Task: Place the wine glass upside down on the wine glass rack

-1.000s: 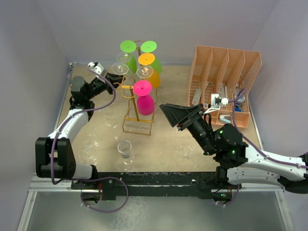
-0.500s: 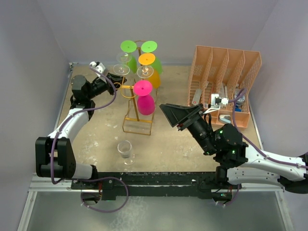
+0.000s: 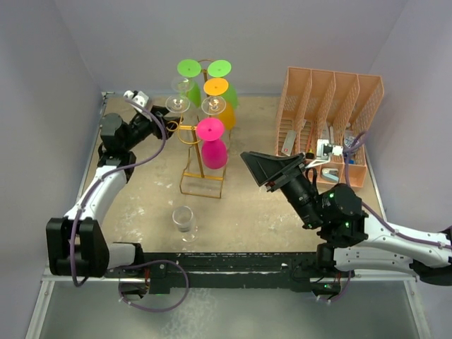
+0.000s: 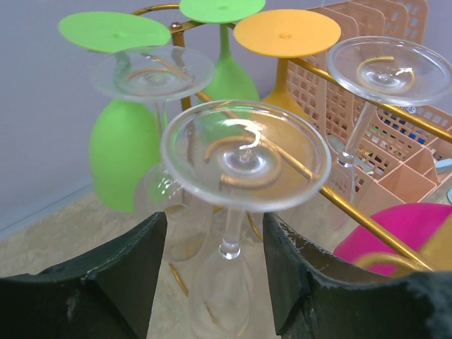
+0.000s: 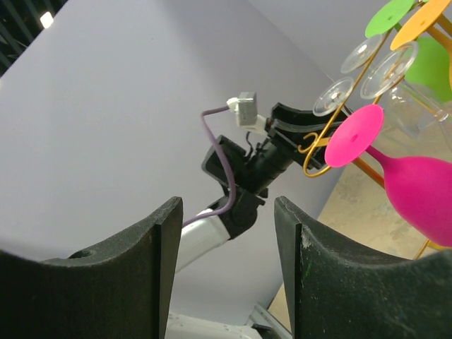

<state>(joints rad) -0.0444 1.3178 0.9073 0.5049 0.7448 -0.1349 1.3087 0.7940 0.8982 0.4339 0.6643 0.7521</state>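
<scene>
left fingers (image 4: 120, 282) spread, gripping nothing | glass (image 4: 240, 152) hangs foot-up on rack (image 4: 367, 222) between them, stem clear of both, bowl rim cut off in wrist view | right fingers (image 5: 127, 282) wide, empty, well right of rack

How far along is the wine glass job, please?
Done: one clear wine glass hangs upside down on the gold rack, the open left end effector either side of its stem. In hand: nothing; the right end effector is open too. Left: a second glass upright on the table.
</scene>
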